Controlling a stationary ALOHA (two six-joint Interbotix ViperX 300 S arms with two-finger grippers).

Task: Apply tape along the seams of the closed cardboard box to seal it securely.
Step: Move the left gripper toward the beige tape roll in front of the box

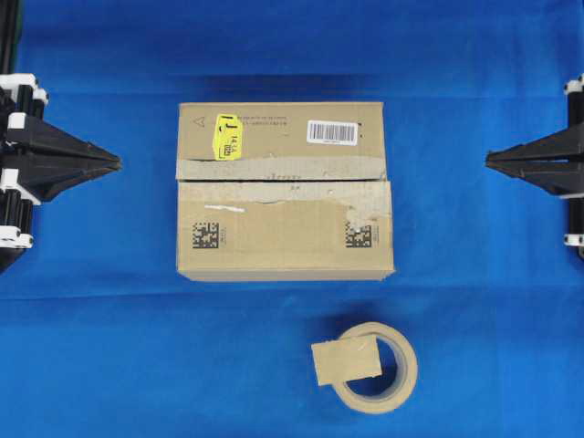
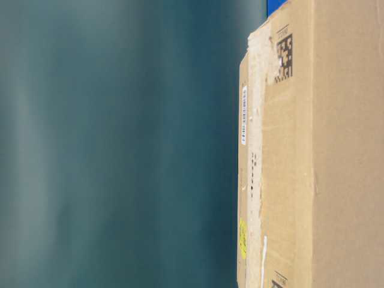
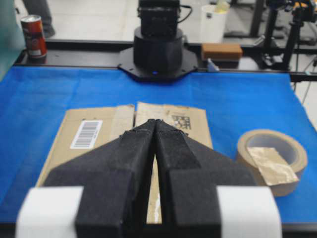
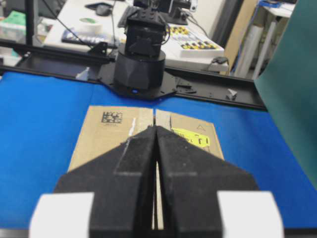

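The cardboard box [image 1: 283,228] lies closed in the middle of the blue cloth, with a yellow sticker [image 1: 226,136], a white barcode label and two black square codes on top. The seams [image 1: 274,181] show as a thin dark line between the two flaps, with pale torn old tape strips [image 1: 283,168] beside it. The tape [image 1: 345,359], a small tan square piece, rests on the tape roll [image 1: 406,365] in front of the box. My left gripper [image 1: 119,162] is shut and empty left of the box; my right gripper [image 1: 488,161] is shut and empty to its right. Both point at the box.
Each wrist view looks across the box [image 3: 94,134] [image 4: 109,129] to the opposite arm's black base [image 3: 158,49] [image 4: 141,54]. A red can [image 3: 33,34] stands beyond the cloth's far corner. The table-level view is filled only on the right by the box.
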